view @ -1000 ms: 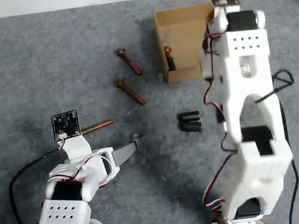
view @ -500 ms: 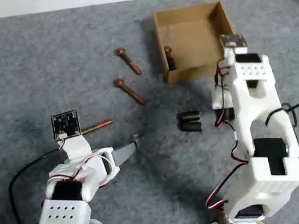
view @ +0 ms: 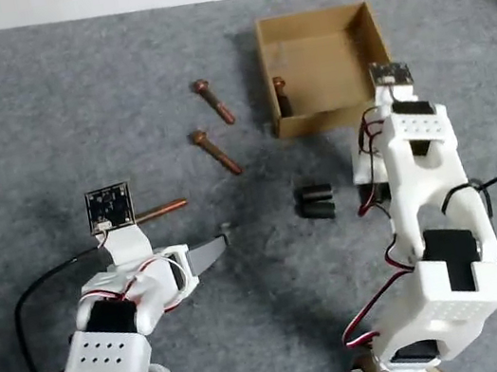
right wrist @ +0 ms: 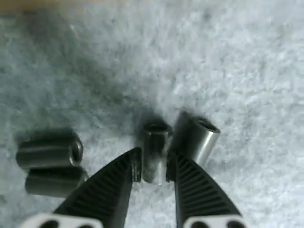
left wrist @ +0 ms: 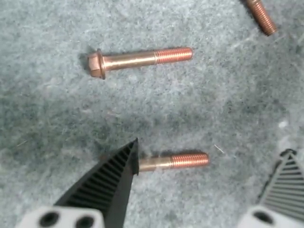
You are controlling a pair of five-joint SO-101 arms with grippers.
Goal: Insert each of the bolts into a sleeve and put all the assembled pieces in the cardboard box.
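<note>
A grey carpet (view: 42, 107) covers the table. The right arm (view: 431, 211) stretches up the right side, with its wrist just in front of the cardboard box (view: 324, 120). The left arm (view: 112, 340) sits low at the near left. The box stands open at the far side. Against its left inner wall is one assembled piece (view: 282, 95), a bolt seated in a dark sleeve. The left gripper (left wrist: 212, 147) is spread wide and holds nothing. The nearest bolt (view: 158, 210) lies on the carpet between its fingers, and one fingertip (left wrist: 128, 159) hides the bolt's head end. The middle bolt (view: 215, 151) and the far bolt (view: 214, 101) lie loose on the carpet left of the box, near each other but apart, both angled the same way. The right gripper (right wrist: 154, 164) is narrowed onto a lying sleeve (right wrist: 156, 137), with a fingertip against each side while the sleeve rests flat on the carpet. Another sleeve (right wrist: 203, 140) lies at an angle just beside it. Two lying sleeves (view: 315, 204) rest side by side, touching, on the carpet in front of the box, beside the right arm.
</note>
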